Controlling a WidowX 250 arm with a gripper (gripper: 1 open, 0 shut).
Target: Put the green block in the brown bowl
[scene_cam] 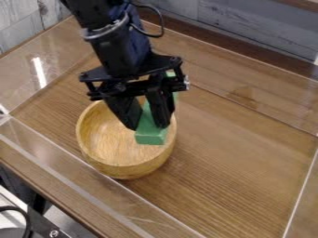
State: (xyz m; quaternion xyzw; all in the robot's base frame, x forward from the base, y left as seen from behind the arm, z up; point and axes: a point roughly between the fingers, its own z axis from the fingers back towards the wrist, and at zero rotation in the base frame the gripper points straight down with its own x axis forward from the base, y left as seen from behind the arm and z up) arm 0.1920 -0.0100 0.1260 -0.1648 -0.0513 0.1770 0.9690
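Overhead, claw pinching green block inside brown bowl; wooden table, clear wall around.

We see a wooden surface with visible grain and glossy reflections. Directly on it rests the brown bowl, near the front-left edge. The right half lies bare.

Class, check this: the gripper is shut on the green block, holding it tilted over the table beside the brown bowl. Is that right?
Not quite. The gripper is shut on the green block, and the block is tilted, but the camera view shows it over the inside of the brown bowl, at its right rim, not beside the bowl.
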